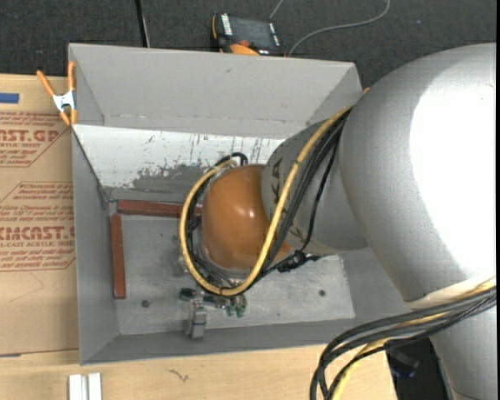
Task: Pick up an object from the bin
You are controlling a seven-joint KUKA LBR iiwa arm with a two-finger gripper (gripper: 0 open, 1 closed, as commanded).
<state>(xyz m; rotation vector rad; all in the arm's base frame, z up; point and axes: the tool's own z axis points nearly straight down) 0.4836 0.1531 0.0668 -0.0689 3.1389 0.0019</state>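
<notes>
Hanging low in bin [192, 98], gripper [197, 313] near front wall (orange cover [233, 215] above).

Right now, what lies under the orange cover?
Below the orange cover the gripper pokes out, low over the bin floor near the front wall. The floor straight under the cover is hidden, so whether any object lies there cannot be told.

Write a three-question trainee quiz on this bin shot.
1. True or false: both reddish-brown strips lie by the bin's right wall.
2. The orange wrist cover hangs over: A) the bin's middle, B) its left rim, C) ground outside the bin.
3. Fill in: the gripper is near the bin wall at the view's ____ (top/bottom).
Key: 1 false, they lie in the left half; 2 A; 3 bottom.
</notes>
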